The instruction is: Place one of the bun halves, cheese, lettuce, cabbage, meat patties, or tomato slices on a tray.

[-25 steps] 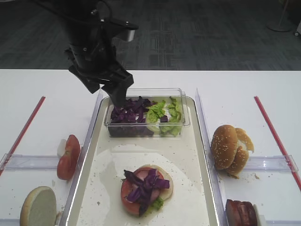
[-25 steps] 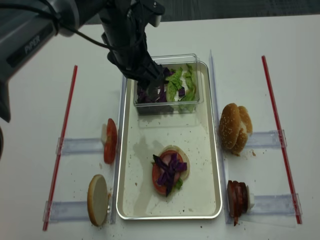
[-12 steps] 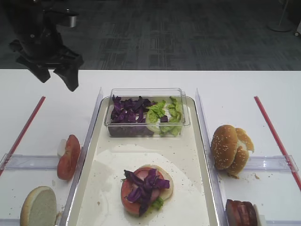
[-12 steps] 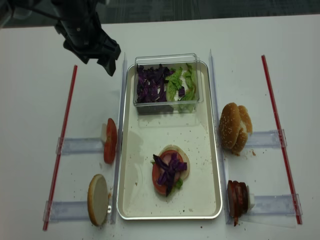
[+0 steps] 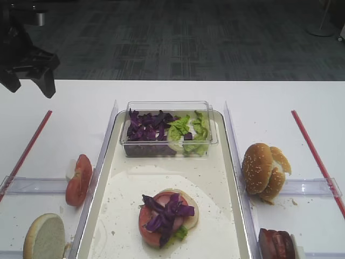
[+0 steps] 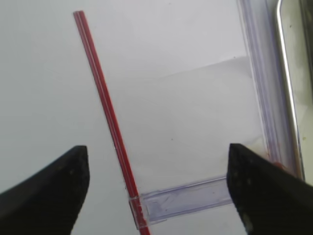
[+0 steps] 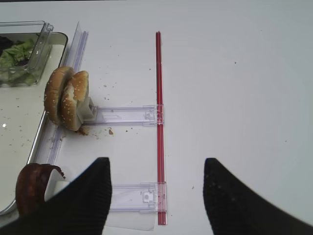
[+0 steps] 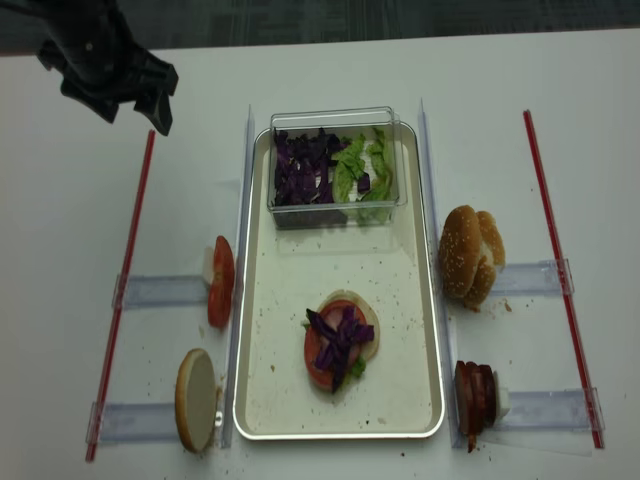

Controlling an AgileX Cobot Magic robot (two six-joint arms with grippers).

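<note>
The tray [image 5: 106, 162] [image 8: 243, 300] holds a bun half topped with a tomato slice, cabbage [image 5: 166, 210] [image 8: 340, 335] and a bit of lettuce. At its far end stands a clear tub with more cabbage [image 5: 144, 127] and lettuce [image 5: 186, 129]. Tomato slices [image 5: 78, 179] and a bun half [image 5: 44, 236] stand left of the tray. To its right are sesame buns [image 5: 262, 170] [image 7: 66, 98] and meat patties [image 5: 276, 244] [image 7: 32, 188]. My left gripper [image 5: 29, 86] [image 8: 135, 118] [image 6: 156, 161] hangs open and empty over the far-left table. My right gripper [image 7: 156, 171] is open and empty, right of the patties. Cheese is out of view.
Red strips [image 5: 27, 151] [image 5: 315, 156] [image 7: 158, 122] [image 6: 105, 117] run along both sides of the table. Clear plastic holders [image 5: 38, 185] [image 7: 129, 116] lie across them, propping up the food. The table's back edge runs just behind the left gripper.
My left gripper has moved from above the tub's cabbage side and swung left to the far-left corner of the table, open and empty. The food has not moved.
</note>
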